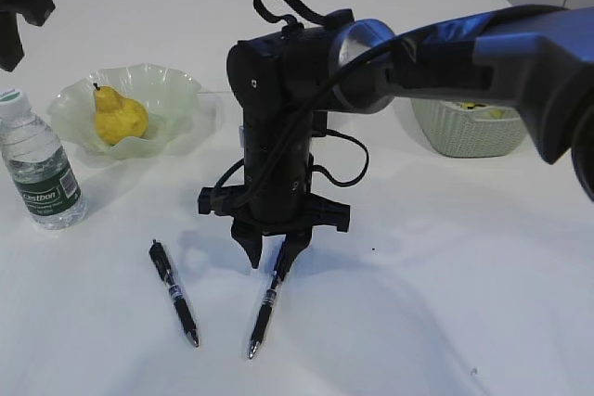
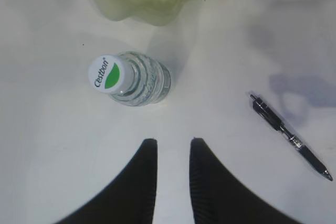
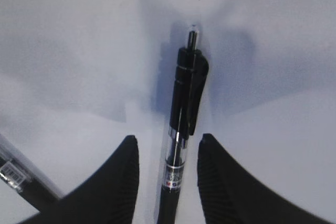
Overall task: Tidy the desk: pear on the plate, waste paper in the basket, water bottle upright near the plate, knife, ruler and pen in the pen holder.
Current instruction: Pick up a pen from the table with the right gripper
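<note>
White smooth desk: yellow pear on green ruffled glass plate, clear bottle upright left; 2 black pens left, right gripper open astride the nearer-right one, left gripper narrow, empty.

Pear on plate, bottle left, two pens in front.
</note>
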